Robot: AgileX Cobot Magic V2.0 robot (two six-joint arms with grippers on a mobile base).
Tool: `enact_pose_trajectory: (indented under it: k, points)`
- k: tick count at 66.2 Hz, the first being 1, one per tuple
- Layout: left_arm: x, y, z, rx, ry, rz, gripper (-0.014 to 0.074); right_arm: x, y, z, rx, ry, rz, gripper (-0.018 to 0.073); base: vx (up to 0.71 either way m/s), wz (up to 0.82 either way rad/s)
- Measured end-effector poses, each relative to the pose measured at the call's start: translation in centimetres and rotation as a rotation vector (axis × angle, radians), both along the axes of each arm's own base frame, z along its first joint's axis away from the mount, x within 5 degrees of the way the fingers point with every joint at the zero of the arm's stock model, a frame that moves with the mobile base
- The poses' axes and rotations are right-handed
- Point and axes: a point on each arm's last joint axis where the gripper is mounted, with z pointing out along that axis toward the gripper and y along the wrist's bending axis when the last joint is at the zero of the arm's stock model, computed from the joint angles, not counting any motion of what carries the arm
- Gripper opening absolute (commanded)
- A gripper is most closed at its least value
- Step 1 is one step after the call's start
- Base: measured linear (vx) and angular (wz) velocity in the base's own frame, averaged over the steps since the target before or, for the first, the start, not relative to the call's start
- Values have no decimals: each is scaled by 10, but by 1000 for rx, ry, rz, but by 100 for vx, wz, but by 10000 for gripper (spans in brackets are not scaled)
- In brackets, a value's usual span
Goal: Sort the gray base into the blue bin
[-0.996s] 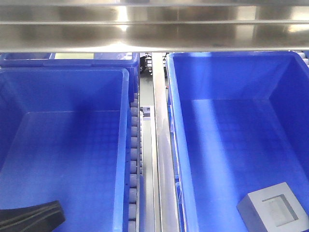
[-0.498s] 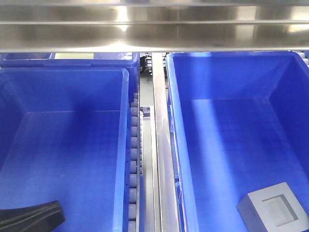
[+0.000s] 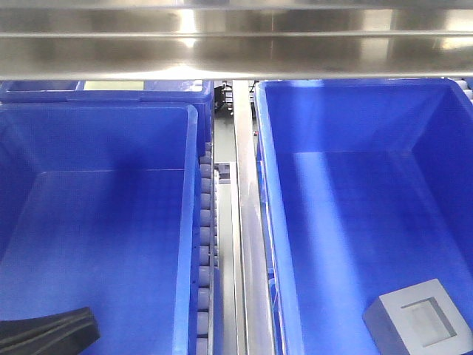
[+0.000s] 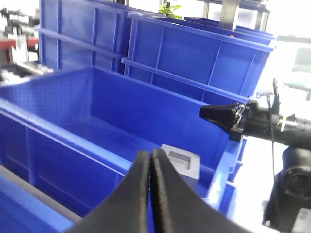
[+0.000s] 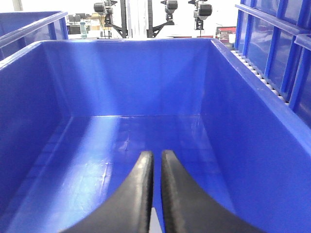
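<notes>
Gray base (image 3: 419, 324) already resting on blue bin (image 3: 355, 92) floor; sorting seemingly done. Both sets of fingers nearly closed, empty.

Between the earlier front views and now, nothing visibly moves; no object or arm changes position.

Access into the right blue bin (image 3: 275, 222) is unobstructed from above; only the gray base (image 3: 417, 323) occupies its near right corner. A steel beam (image 3: 236, 52) spans the far side. Bins are separated by a roller rail (image 3: 205, 244).
</notes>
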Motion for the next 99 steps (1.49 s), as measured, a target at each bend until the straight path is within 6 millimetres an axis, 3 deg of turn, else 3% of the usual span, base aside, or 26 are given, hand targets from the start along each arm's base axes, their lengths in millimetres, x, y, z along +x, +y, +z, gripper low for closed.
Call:
enact_pose_trajectory:
  k: [66, 85, 99]
  points:
    - [1, 1, -3, 46, -15, 6, -5, 0, 0, 0, 0, 0, 0, -4, 0, 0]
    - [4, 36, -2, 42, -18, 255, -5, 0, 0, 0, 0, 0, 0, -4, 0, 0]
    - [-6, 66, -22, 7, -53, 520, -5, 0, 0, 0, 0, 0, 0, -4, 0, 0]
